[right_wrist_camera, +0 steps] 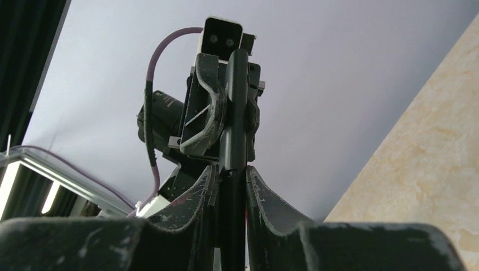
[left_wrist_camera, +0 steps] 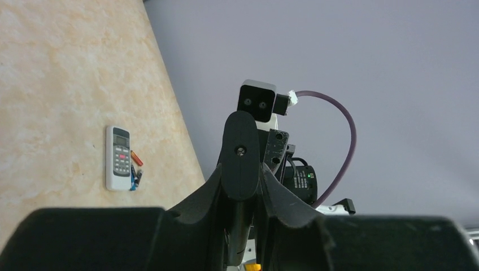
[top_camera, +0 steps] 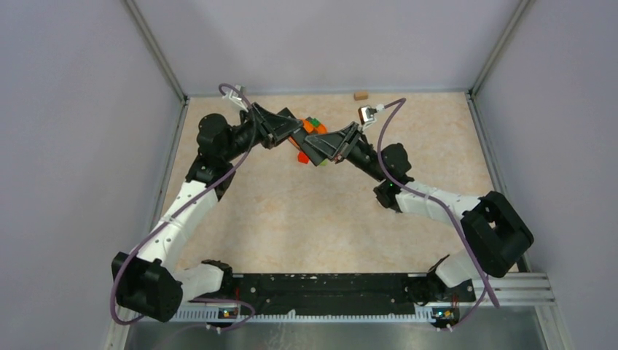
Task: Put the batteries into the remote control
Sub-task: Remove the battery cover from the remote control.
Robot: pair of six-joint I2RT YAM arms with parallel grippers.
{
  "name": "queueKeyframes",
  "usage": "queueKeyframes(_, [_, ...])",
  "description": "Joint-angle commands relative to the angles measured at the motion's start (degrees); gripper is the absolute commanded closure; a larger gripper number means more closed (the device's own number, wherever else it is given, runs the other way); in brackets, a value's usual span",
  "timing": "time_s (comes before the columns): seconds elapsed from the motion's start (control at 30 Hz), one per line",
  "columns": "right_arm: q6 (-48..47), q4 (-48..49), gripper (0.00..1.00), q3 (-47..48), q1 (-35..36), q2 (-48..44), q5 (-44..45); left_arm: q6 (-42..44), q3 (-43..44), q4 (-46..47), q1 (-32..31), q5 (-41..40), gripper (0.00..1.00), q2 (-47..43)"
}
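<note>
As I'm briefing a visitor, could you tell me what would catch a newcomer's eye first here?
The left pincer and right pincer meet over the table's far middle, each closed on something flat and black; what it is I cannot tell. A white remote lies on the table with small batteries beside it.

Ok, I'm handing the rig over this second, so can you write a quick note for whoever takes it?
Left hand: closed on something flat and black; what it is I cannot tell.
Right hand: closed as well, and on what I cannot tell either.
White remote: face up on the table, with batteries loose beside it.
Done: nothing loaded that I can see.
Left: get those batteries into the remote.
</note>
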Motion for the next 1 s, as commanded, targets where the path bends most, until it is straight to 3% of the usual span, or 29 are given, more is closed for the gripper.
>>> queueKeyframes(0.0, [-6.42, -1.18, 0.87, -2.71, -0.31, -1.39, -6.34, -5.34, 6.23, 6.28, 1.69, -1.78, 1.0, -0.05])
queueKeyframes(0.2, [-6.06, -4.18, 0.87, -1.17, -0.52, -0.87, -5.01, -6.64, 5.52, 8.02, 1.79, -1.24, 1.0, 0.8])
queueKeyframes(0.27, [-4.84, -7.1, 0.83, 0.56, -0.56, -0.16, -3.51, -6.39, 4.36, 9.16, 1.83, -0.94, 1.0, 1.13])
queueKeyframes(0.33, [-3.25, -8.94, 0.64, 1.5, -0.76, 0.53, -2.33, -5.53, 2.66, 10.62, 1.79, -0.64, 1.0, 1.38])
queueKeyframes(0.4, [-1.7, -4.78, 0.43, 1.37, -1.15, 0.9, -2.95, -3.32, 0.96, 12.42, 1.79, -0.15, 1.0, 1.37])
queueKeyframes(0.47, [0.12, -1.6, 0.27, 0.55, -1.58, 0.76, -3.32, -0.23, 0.0, 11.39, 1.81, -0.5, 1.0, 1.32])
queueKeyframes(0.53, [0.74, -2.8, 0.18, 0.49, -1.83, 0.22, -3.55, 2.18, -0.57, 10.02, 1.84, -0.97, 1.0, 1.26])
queueKeyframes(0.7, [1.53, -5.46, 0.15, -0.97, -1.84, -1.61, -3.08, 5.93, -1.24, 8.87, 1.79, -2.03, 1.0, 1.13])
queueKeyframes(0.8, [2.78, -4.9, 0.19, -3.13, -1.84, -2.57, -1.59, 7.22, -1.25, 8.11, 1.79, -2.65, 1.0, 1.23])
queueKeyframes(0.97, [4.66, -6.78, 0.42, -4.7, -1.85, -3.43, 0.47, 8.2, -1.36, 7.74, 1.79, -2.21, 1.0, 1.72])
